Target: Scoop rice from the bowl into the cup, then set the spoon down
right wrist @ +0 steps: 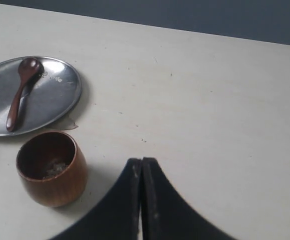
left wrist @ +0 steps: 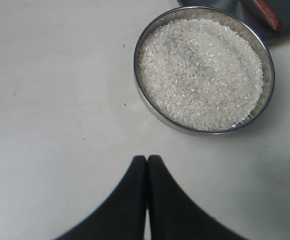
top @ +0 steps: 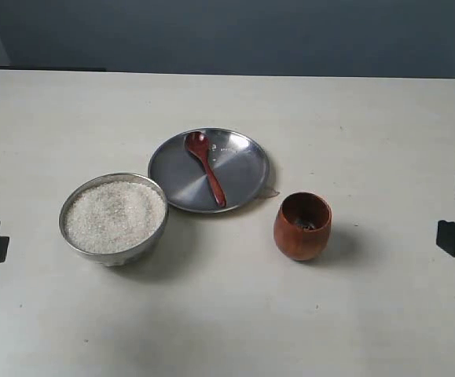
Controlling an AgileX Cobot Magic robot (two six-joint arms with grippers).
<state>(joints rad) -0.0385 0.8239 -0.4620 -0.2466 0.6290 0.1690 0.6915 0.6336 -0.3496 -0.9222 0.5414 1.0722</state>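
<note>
Exterior view: spoon point(top: 206, 167) lies on the plate point(top: 243, 169) mid-surface, handle toward the near edge. Bowl point(top: 62, 222) of rice point(top: 115, 216) sits toward the left edge, cup point(top: 302, 232) toward the right. Left end effector point(left wrist: 147, 159) and right end effector point(right wrist: 141, 161) are both pinched shut and empty. Likely next: open right, grip the handle end, keep the head level.

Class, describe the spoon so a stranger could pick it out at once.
On the pale table, find the flat steel plate next to the rice bowl and wooden cup. The spoon lies on it. It is the only slim, long-handled thing, dark reddish-brown.
</note>
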